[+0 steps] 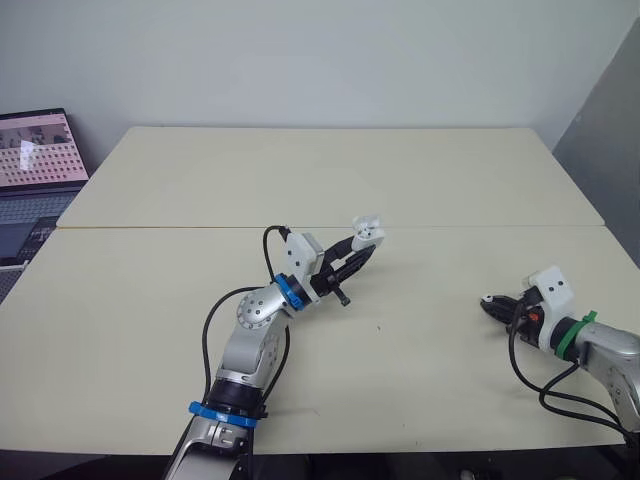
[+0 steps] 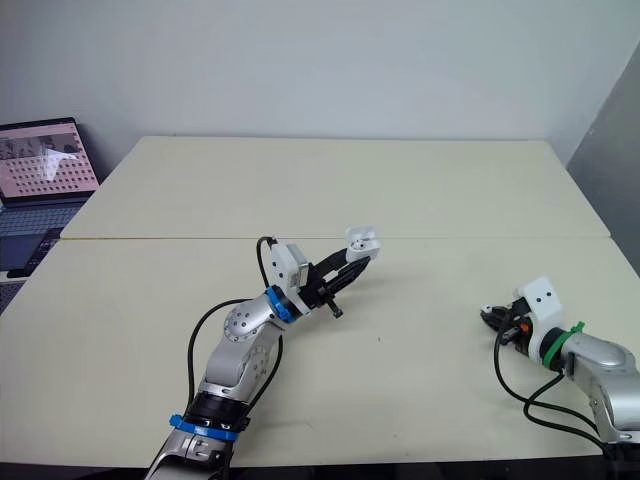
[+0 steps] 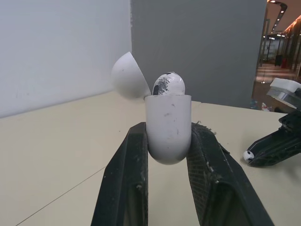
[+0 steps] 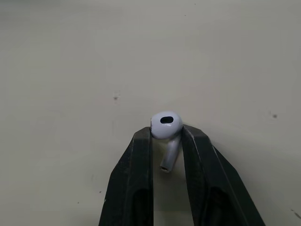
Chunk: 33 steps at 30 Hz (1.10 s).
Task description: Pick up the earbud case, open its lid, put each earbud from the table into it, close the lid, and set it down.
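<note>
My left gripper (image 3: 168, 136) is shut on the white earbud case (image 3: 168, 126), held above the middle of the table (image 1: 367, 233). Its lid (image 3: 129, 75) is swung open, and one earbud (image 3: 168, 84) sits in the case with its head sticking out. My right gripper (image 4: 166, 136) is shut on the second white earbud (image 4: 166, 128), its stem pointing back between the fingers, low over the table at the right (image 1: 487, 300).
The cream table (image 1: 330, 180) has a seam across its middle. An open laptop (image 1: 35, 160) stands at the far left edge. A grey wall panel (image 1: 605, 130) rises off the table's right side.
</note>
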{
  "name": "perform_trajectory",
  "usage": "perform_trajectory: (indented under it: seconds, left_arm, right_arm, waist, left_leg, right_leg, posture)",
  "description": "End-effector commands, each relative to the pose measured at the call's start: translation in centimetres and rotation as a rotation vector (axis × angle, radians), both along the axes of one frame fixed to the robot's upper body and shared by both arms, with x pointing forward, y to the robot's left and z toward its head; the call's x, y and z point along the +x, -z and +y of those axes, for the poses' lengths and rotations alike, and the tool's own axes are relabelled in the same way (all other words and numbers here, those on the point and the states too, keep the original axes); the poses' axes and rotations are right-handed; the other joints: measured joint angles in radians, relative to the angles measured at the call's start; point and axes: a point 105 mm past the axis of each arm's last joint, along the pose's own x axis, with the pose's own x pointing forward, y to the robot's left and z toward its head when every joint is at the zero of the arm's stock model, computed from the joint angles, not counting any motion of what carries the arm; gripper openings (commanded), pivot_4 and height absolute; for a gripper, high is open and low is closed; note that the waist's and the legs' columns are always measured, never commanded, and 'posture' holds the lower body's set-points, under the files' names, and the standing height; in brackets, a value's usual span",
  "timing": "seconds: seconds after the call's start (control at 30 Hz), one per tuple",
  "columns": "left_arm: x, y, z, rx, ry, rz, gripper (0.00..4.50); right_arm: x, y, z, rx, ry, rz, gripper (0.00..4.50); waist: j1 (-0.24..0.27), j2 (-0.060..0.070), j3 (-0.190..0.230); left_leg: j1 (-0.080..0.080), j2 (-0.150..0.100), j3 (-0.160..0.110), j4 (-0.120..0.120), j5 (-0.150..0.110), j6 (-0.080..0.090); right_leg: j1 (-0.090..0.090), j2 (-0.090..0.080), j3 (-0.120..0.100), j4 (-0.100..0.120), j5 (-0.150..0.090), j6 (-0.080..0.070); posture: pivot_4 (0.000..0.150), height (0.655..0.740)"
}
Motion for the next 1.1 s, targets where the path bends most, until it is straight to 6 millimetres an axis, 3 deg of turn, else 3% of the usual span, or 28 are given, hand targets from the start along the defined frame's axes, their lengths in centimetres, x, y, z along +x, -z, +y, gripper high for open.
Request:
perform_trajectory:
  seconds: [0.03,0.23,0.43,0.53,0.63,0.7,0.87,1.0,1.1]
  left_arm:
    - [-0.4,-1.2,0.0,-0.018,0.008,-0.056,0.77]
    - [-0.5,-1.2,-0.2,-0.019,0.015,-0.056,0.77]
    - [-0.5,-1.2,-0.1,-0.022,0.009,-0.055,0.77]
    - [-0.5,-1.1,-0.1,-0.023,0.004,-0.054,0.77]
    - [-0.5,-1.1,0.0,-0.025,0.004,-0.050,0.77]
    - [-0.5,-1.0,0.0,-0.026,0.006,-0.047,0.77]
    - [-0.5,-0.5,-0.1,-0.021,0.008,-0.024,0.77]
    - [-0.6,-0.3,-0.4,-0.018,0.022,-0.020,0.77]
    - [-0.5,-0.2,-0.5,-0.020,0.023,-0.017,0.77]
  right_arm:
    - [-2.3,-1.4,1.2,-0.201,-0.341,-0.037,0.82]
    - [-5.0,-0.1,-0.3,-0.533,-0.718,0.066,0.82]
    - [-4.3,0.3,-2.1,-0.724,-0.853,0.090,0.82]
    - [-3.6,0.2,-2.9,-0.780,-0.808,0.105,1.49]
    - [-3.7,-0.1,-2.7,-0.788,-0.781,0.128,2.46]
    - [-3.6,-0.4,-2.5,-0.774,-0.697,0.155,2.46]
    - [-5.9,-0.8,-1.3,-0.729,-0.596,0.356,2.46]
    - [-4.5,-1.3,-2.3,-0.746,-0.322,0.417,2.46]
    - [-4.5,-1.3,-1.4,-0.634,-0.214,0.488,2.46]
  waist:
    - [0.000,0.001,0.001]
    - [-0.001,0.000,0.002]
    - [0.000,-0.001,0.002]
    - [0.001,-0.002,0.003]
    - [0.007,-0.002,0.002]
    - [0.016,-0.002,0.002]
    - [0.031,-0.001,0.002]
    - [0.030,-0.002,0.002]
    - [0.029,-0.002,0.002]
  left_leg:
    - [0.000,-0.001,0.000,0.000,0.000,0.000]
    - [0.001,-0.001,0.001,0.000,0.000,0.000]
    - [0.002,0.000,0.000,0.001,0.000,-0.001]
    - [0.001,0.000,0.000,0.001,0.001,-0.001]
    - [0.001,0.000,0.000,0.001,0.001,-0.001]
    - [0.001,0.000,0.000,0.001,0.001,-0.001]
    - [0.000,0.000,-0.002,0.001,0.001,-0.001]
    - [0.000,-0.001,-0.001,0.001,0.001,-0.001]
    - [0.000,-0.001,-0.001,0.001,0.001,-0.001]
  right_leg:
    - [0.000,0.000,0.000,0.000,0.000,0.000]
    - [0.001,0.000,0.000,0.000,0.000,0.001]
    - [0.002,-0.001,0.000,0.000,0.000,0.001]
    - [0.002,-0.002,0.000,-0.001,0.000,0.001]
    - [0.002,-0.002,0.000,-0.001,0.000,0.001]
    - [0.002,-0.002,0.000,-0.001,0.000,0.001]
    - [0.002,-0.003,0.000,-0.001,0.000,0.001]
    - [0.002,-0.003,0.000,-0.002,0.000,0.001]
    - [0.001,-0.003,0.000,-0.002,0.001,0.002]
  posture:
    - [0.150,0.7400]
    - [0.150,0.7400]
    - [0.150,0.7400]
    - [0.150,0.7400]
    - [0.150,0.7400]
    - [0.150,0.7400]
    - [0.150,0.7400]
    - [0.150,0.7400]
    - [0.150,0.7400]
